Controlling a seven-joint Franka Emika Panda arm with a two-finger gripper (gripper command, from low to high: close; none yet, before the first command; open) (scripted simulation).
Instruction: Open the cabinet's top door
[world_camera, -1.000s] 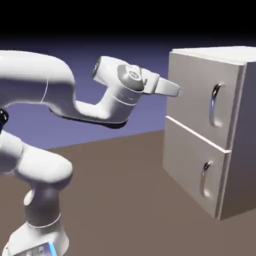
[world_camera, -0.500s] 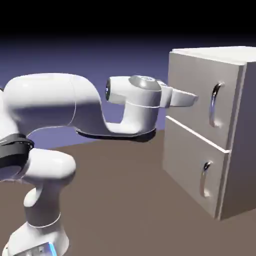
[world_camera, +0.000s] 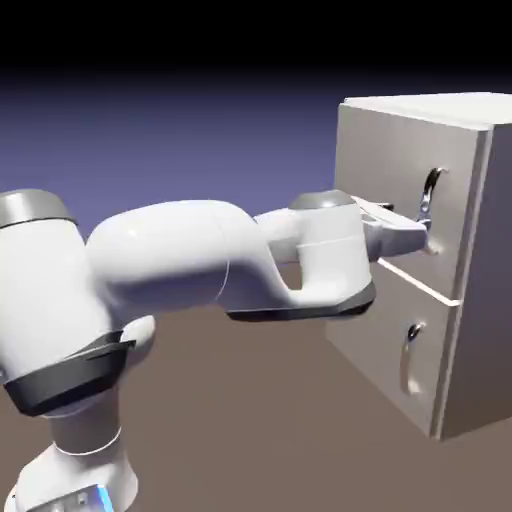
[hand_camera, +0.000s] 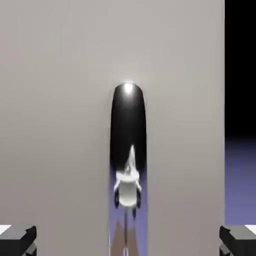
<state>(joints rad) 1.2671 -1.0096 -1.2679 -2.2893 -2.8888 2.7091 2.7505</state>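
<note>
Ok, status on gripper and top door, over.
Gripper open, fingertips astride top door's handle, not closed on it. Top door shut. Nothing seen in the way.

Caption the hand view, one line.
Hand view: open jaws, fingertips at the bottom edge either side of the shiny handle on the flat grey-beige top door.

Your arm (world_camera: 170, 255) rises from its base (world_camera: 75, 480) at the exterior view's lower left, folds back at the elbow, then reaches across to the exterior view's right. Your wrist (world_camera: 335, 245) sits at about the height of the forearm's far end, with the gripper (world_camera: 425, 232) pointing right, nearly level. In the hand view, your two fingertips (hand_camera: 19, 241) stand wide apart at the bottom corners, with nothing held between them.
</note>
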